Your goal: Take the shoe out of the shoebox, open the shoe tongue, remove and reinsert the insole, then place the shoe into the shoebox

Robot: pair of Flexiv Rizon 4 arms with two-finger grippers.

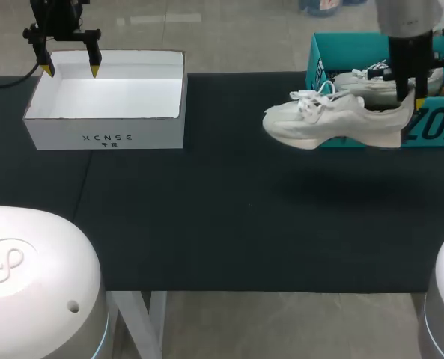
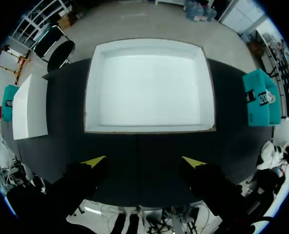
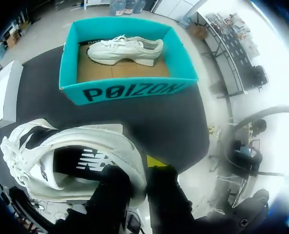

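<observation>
The black table (image 1: 207, 224) spreads across the whole scene. At its far left sits a white box (image 1: 105, 112), open-topped and showing a bare white floor. Over on the far right is the teal shoebox (image 1: 431, 134), also open, with a brown cardboard floor inside.

Now the shoe (image 1: 334, 120): it's white, out of the shoebox, and up in the air over the table. It hangs just in front of the shoebox's near wall, toe toward the white box, laces loose on top, and it casts a soft shadow on the mat below. A second white shoe (image 3: 125, 48) lies on its side inside the shoebox, against the far wall.

The right gripper (image 3: 137, 170) is clamped on the held shoe's heel, one finger down inside the collar and the other outside it. The left gripper (image 2: 143, 162) hovers above the white box's near edge, fingers spread wide with nothing between them.
</observation>
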